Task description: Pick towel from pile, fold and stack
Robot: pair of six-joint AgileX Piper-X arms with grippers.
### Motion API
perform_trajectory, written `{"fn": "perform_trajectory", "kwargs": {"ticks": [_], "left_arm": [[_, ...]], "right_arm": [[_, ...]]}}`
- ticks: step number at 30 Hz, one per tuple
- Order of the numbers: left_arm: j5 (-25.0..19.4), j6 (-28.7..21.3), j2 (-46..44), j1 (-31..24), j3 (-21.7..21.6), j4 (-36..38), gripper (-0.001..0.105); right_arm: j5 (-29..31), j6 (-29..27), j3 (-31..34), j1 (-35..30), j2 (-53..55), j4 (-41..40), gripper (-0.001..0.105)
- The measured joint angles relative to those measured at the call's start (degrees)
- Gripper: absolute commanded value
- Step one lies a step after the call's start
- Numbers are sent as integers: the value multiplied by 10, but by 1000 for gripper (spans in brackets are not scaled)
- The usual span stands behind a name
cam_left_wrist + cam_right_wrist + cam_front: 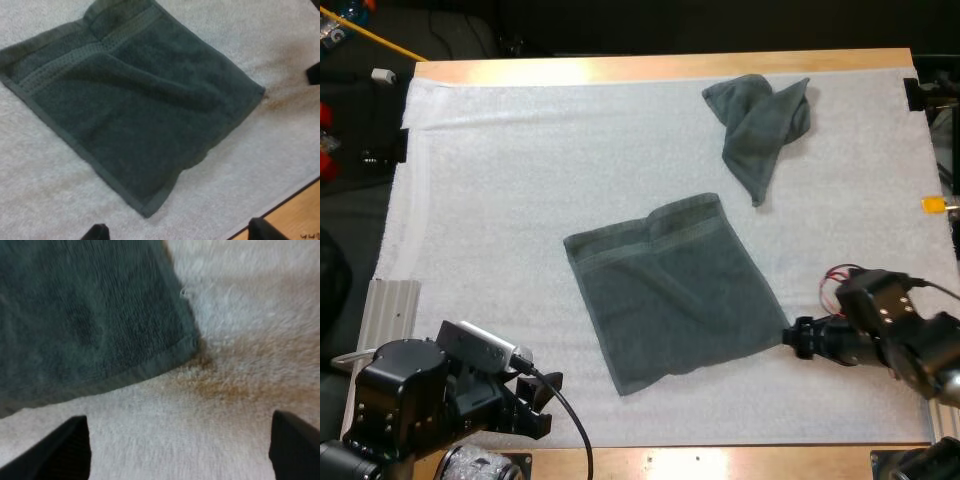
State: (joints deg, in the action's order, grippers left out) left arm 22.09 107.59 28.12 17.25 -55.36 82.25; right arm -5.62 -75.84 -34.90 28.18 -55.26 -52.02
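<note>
Progress looked early, judging by the layout: one spread towel [670,295] lay flat and unfolded in the middle of the white mat [500,200], askew to the mat's edges, while a crumpled towel [760,125] sat well apart from it near the mat's far right corner. Apart from a soft ridge below its banded hem the spread towel carried no fold, and no stack was to be seen, so the folding and the stacking both seemed yet to be done, with the crumpled towel apparently waiting its turn. The left gripper [542,400] hung over the mat's near edge, near the spread towel's nearest corner but apart from it, its fingers parted and holding nothing. The right gripper [796,338] sat low just beside the towel's right corner, likewise parted and empty. From the high view came the whole layout, both towels and both arms together. From the left wrist view came the cloth's detail: the woven band, the ridge across it, and the wooden table [295,215] just past the mat's near edge. From the right wrist view, close in, came the contact question: the corner lay flat on the mat ahead of the wide-set fingers [65,450], untouched, with a brownish stain [220,385] on the mat just beside it.
</note>
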Motion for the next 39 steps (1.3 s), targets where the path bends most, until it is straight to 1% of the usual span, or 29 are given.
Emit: {"fn": "perform_trajectory", "kwargs": {"ticks": [2, 5, 7, 9, 12, 17, 20, 25, 26, 28, 30, 33, 36, 39], "left_arm": [[4, 0, 0, 0, 0, 0, 55], [5, 0, 0, 0, 0, 0, 55], [8, 0, 0, 0, 0, 0, 55], [17, 0, 0, 0, 0, 0, 55], [30, 0, 0, 0, 0, 0, 55], [31, 0, 0, 0, 0, 0, 55], [31, 0, 0, 0, 0, 0, 55], [31, 0, 0, 0, 0, 0, 55], [31, 0, 0, 0, 0, 0, 55], [31, 0, 0, 0, 0, 0, 55], [31, -4, 0, 0, 0, -4, 55], [31, -9, 0, 0, 0, -21, 55], [31, -33, 0, 0, 5, -26, 55], [31, -58, 1, 0, 21, -28, 55]], "right_arm": [[-1, 4, 6, 0, -36, 29, 70], [-1, 8, 6, 0, -90, 67, 57], [-1, 10, 6, 0, -124, 85, 46], [-1, 15, 6, 0, -152, 99, 41], [-1, 22, 6, 0, -190, 114, 40], [-1, 34, 6, 0, -227, 144, 40], [-1, 45, 6, 0, -233, 158, 36], [-2, 51, 6, 0, -240, 167, 15], [-2, 51, 6, 0, -241, 167, 12], [-2, 51, 6, 0, -241, 167, 3], [-2, 51, 6, 0, -241, 167, 0], [1, 51, 6, 0, -238, 162, 0], [15, 51, 6, 0, -222, 148, 0], [48, 51, 6, 0, -192, 126, 0]]}}
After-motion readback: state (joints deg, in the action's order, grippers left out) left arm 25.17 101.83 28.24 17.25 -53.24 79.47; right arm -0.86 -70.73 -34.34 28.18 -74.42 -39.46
